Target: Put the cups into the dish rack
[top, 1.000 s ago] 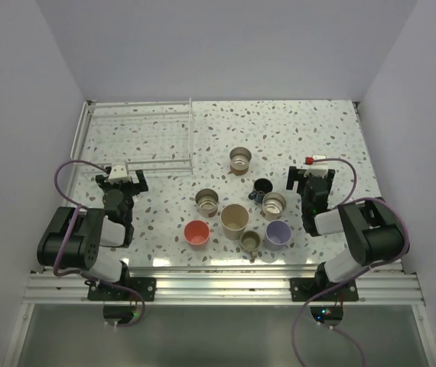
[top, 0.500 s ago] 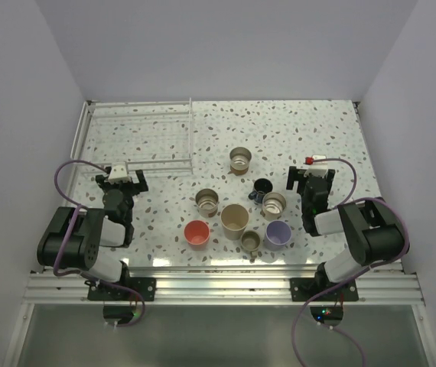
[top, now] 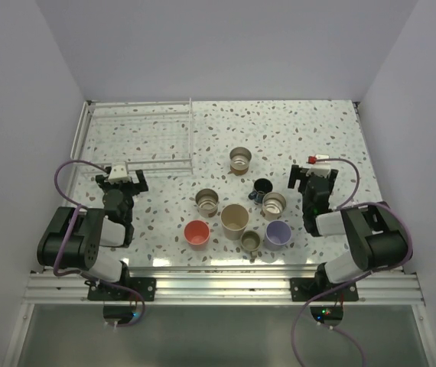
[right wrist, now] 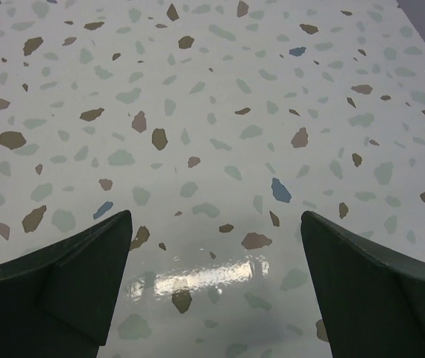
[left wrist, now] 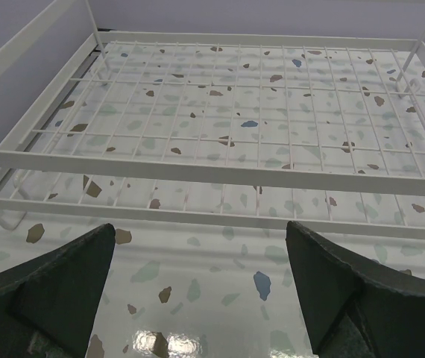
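Several cups stand upright in a cluster at mid-table: a red cup (top: 196, 232), a beige cup (top: 234, 220), a lavender cup (top: 278, 232), a brown cup (top: 207, 202), an olive cup (top: 250, 241), a dark blue cup (top: 262, 186) and two metallic cups (top: 239, 160) (top: 274, 203). The white wire dish rack (top: 157, 162) lies at the back left with nothing in it. My left gripper (top: 120, 180) is open just in front of the dish rack's near rail (left wrist: 212, 173), with only tabletop between the left gripper (left wrist: 199, 226) fingers. My right gripper (top: 315, 177) is open, right of the cups. The right gripper (right wrist: 216, 214) faces bare tabletop.
The speckled table (top: 302, 130) is walled at the back and on both sides. Both arm bases sit on the metal rail (top: 218, 287) along the near edge. A purple cable (top: 69, 170) loops beside the left arm.
The right arm has shifted slightly to the right and back. The left arm and the cups have not moved.
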`<state>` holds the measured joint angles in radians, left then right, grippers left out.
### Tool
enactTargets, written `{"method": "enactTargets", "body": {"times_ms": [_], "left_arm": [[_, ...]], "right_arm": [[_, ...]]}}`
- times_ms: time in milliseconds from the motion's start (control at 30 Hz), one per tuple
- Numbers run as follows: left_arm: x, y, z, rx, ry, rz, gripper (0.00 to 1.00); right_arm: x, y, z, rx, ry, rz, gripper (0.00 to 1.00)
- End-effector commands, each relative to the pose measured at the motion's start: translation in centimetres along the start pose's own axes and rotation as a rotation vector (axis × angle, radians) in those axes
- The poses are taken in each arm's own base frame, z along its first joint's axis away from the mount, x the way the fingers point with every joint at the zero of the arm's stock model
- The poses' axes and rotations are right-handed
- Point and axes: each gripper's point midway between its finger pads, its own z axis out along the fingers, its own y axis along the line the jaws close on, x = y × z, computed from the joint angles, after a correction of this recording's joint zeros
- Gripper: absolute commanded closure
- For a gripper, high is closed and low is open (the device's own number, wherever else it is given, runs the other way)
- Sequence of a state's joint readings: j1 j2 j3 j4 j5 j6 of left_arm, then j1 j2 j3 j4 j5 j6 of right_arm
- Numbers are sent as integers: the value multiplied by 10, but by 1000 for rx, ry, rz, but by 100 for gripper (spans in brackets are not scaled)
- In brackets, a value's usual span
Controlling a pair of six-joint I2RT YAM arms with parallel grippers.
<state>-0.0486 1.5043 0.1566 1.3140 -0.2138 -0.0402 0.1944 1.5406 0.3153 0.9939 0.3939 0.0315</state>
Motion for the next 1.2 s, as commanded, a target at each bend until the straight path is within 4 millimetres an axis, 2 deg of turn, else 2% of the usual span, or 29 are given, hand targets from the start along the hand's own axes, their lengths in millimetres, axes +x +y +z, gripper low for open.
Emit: {"method": "enactTargets", "body": {"times_ms": [0,67,100,167,233,267,300,333,367,400,433,467,500,533,567,600,633,667,700,767,800,900,967,1033,1167], "left_arm": [[-14,1,1,-9,-58,6,0],[-14,1,1,-9,-60,5,0],[-14,1,1,-9,-60,5,0],[-14,2,1,-11,-60,5,0],[-15,1,1,-9,-61,5,0],[-14,1,1,-9,-60,5,0],[-14,1,1,-9,-60,5,0],[-14,1,1,-9,-60,7,0],[-14,1,1,-7,-60,5,0],[-14,1,1,-9,-60,7,0],[-14,1,1,-9,-60,5,0],[-15,1,1,-9,-63,5,0],[-14,1,1,-9,-60,5,0],[-15,1,1,-9,-61,5,0],[-14,1,1,-9,-60,5,0],[-15,1,1,-9,-61,5,0],[-15,1,1,-9,-61,5,0],[-15,1,1,-9,-61,5,0],[-15,1,1,-9,-61,5,0],[-15,1,1,-9,-61,5,0],[-15,1,1,-9,-61,7,0],[-15,1,1,-9,-61,7,0],[-14,1,1,-9,-60,7,0],[-15,1,1,-9,-61,7,0],[-15,1,1,-9,-63,5,0]], "right_arm": [[-38,-9,-2,43,-99,70,1],[-38,-13,-5,61,-74,62,1],[-52,-15,-9,64,-103,77,1],[-57,-20,-14,79,-84,61,1],[-99,-27,-21,120,-145,140,1],[-88,-29,-25,134,-50,130,2],[-126,-27,-26,136,-89,178,1],[-148,-19,-33,80,-92,236,2],[-136,-16,-41,58,26,197,1],[-187,-5,-49,-18,-19,216,1],[-196,4,-58,-76,19,217,2],[-187,18,-71,-169,120,203,1],[-211,22,-79,-196,100,247,1],[-209,25,-83,-204,133,288,1],[-195,23,-88,-172,204,331,1],[-193,26,-93,-164,245,406,1],[-191,30,-99,-190,288,402,1],[-176,39,-110,-233,393,375,1],[-193,44,-118,-280,397,376,1],[-188,44,-135,-310,477,329,1],[-202,40,-143,-316,449,322,1],[-215,34,-167,-349,439,305,1],[-208,38,-182,-391,491,300,1],[-191,43,-196,-433,576,292,2],[-159,46,-206,-454,669,277,5]]}}
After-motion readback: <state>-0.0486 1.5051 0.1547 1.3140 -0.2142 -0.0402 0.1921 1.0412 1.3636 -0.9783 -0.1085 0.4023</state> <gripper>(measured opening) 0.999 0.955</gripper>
